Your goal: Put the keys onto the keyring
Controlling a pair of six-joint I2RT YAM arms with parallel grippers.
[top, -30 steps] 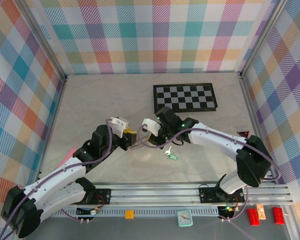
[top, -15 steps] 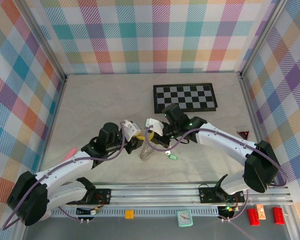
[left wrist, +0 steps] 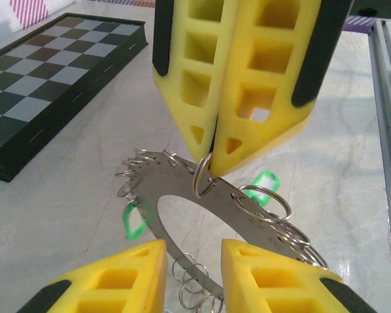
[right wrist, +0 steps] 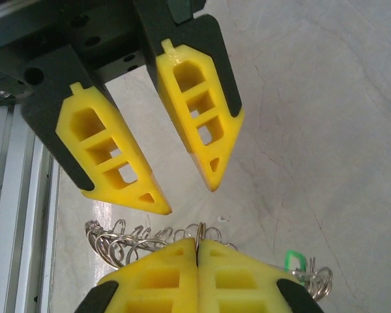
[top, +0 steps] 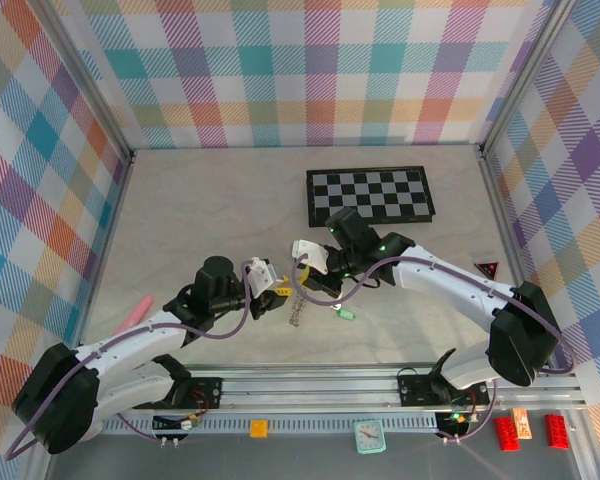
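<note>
The keyring (left wrist: 247, 210), a flat grey ring with many small wire loops along its edge, hangs tilted from my right gripper (right wrist: 198, 242). That gripper is shut on one small loop (left wrist: 204, 176) at the ring's edge. My left gripper (left wrist: 192, 251) is open, with its fingers on either side of the ring's lower edge and not touching it. One green key head (left wrist: 266, 180) lies on the table beyond the ring. A second green head (left wrist: 135, 220) shows at the ring's left edge; I cannot tell if it is attached. From above, ring (top: 298, 305), right gripper (top: 302, 284), left gripper (top: 279, 297) and a green key (top: 346, 314) sit close together.
A black-and-white checkerboard (top: 370, 195) lies at the back right of the table. A pink item (top: 133, 313) lies at the left. The metal rail (top: 380, 385) runs along the near edge, and plaid walls close in three sides.
My left gripper has moved right and a little toward the near edge, and now stands open beside the ring. The right gripper still holds the ring, and has moved slightly up.
</note>
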